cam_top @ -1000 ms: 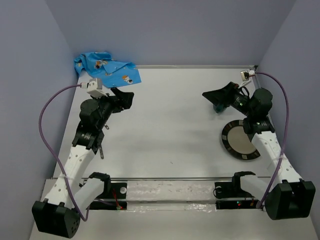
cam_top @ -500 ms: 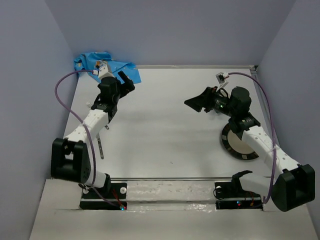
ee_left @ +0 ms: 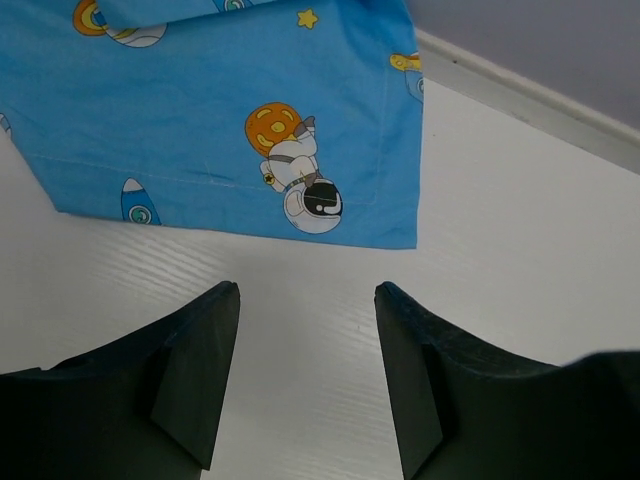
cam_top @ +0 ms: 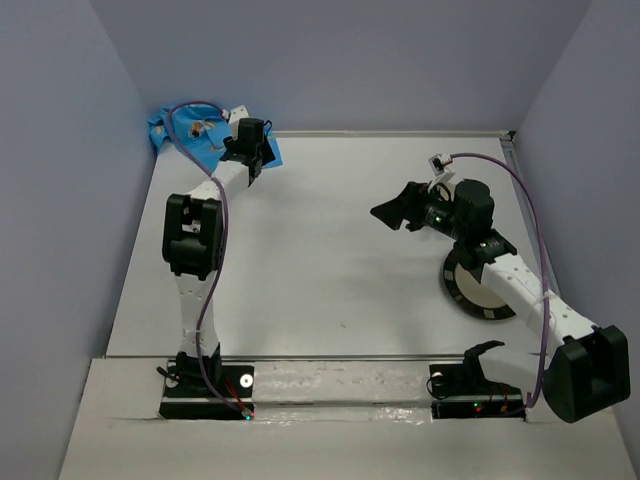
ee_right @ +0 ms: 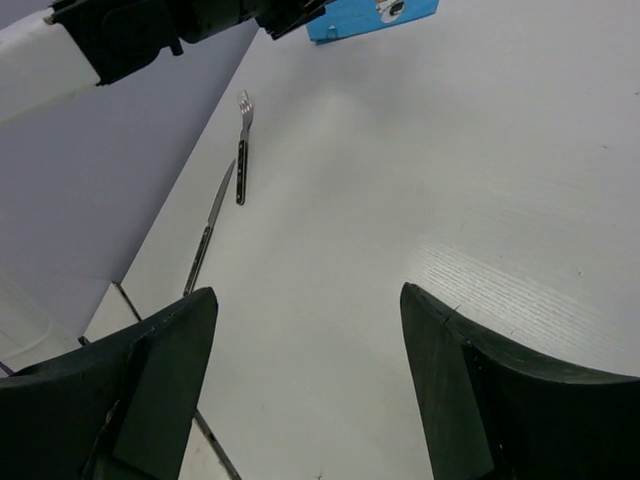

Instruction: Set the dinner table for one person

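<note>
The left gripper and the right gripper both have their jaws spread wide with nothing between them.

1. Plate. The plate, dark-rimmed with a pale centre, lies flat on the right side of the dinner table, partly under the right forearm. It is nearest the arm bases. Its position looks like storage rather than a place setting.

2. Cutlery. The knife and the fork lie almost end to end by the left edge, knife nearer, fork tines pointing away. The left arm covers them in the top view. They are well apart from the plate, so both probably need moving.

3. Right gripper. It hangs over bare tabletop right of centre, beyond the plate, with its fingers aimed across the table. This is probably a waiting pose that keeps the middle free.

4. Left gripper. The arm is stretched out to the far-left corner. The fingers hover just short of the near hem of the cloth mat, straddling bare tabletop. The wide opening suits a descent and pinch on that hem.

5. Mat. The blue cartoon-printed mat is bunched in the corner with a fold lying over itself. It likely has to be pulled toward the centre and flattened first, since the plate and cutlery belong on it.
</note>
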`<state>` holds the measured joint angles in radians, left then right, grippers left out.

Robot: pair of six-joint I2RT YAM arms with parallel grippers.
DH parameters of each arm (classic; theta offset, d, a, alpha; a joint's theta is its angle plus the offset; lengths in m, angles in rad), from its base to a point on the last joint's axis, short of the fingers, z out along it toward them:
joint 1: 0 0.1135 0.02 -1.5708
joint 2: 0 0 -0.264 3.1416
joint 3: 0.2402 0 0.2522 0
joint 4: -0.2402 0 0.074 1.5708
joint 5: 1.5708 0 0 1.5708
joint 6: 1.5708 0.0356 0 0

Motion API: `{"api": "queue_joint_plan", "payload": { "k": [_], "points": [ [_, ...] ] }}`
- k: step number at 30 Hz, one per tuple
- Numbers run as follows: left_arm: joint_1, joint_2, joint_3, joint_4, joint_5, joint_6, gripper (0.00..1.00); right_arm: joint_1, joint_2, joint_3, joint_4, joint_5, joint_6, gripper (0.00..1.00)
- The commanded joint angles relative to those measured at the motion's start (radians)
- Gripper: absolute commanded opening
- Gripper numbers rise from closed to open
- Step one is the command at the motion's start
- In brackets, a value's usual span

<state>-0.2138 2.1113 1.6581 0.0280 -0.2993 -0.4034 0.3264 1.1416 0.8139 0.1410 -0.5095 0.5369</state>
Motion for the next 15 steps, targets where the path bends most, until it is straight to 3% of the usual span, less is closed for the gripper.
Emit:
{"api": "queue_joint_plan", "payload": {
  "k": [1,6,7,12,15],
  "points": [
    [-0.002,0.085,0.175,-0.144,-0.028,0.057,0.67,0.014,-0.010,-0.005,-0.003,0.040,-0.046,0.79],
    [-0.028,0.197,0.350,-0.240,-0.032,0.097,0.68,0.034,0.021,0.004,-0.001,0.048,-0.051,0.79],
    [-0.042,0.263,0.459,-0.291,-0.040,0.113,0.68,0.034,0.035,0.007,0.000,0.048,-0.054,0.79],
    [-0.073,0.436,0.710,-0.404,-0.086,0.169,0.71,0.043,0.052,0.010,0.003,0.055,-0.063,0.79],
    [-0.098,0.587,1.050,-0.546,-0.078,0.187,0.72,0.053,0.061,0.013,0.005,0.057,-0.067,0.79]
  ]
}}
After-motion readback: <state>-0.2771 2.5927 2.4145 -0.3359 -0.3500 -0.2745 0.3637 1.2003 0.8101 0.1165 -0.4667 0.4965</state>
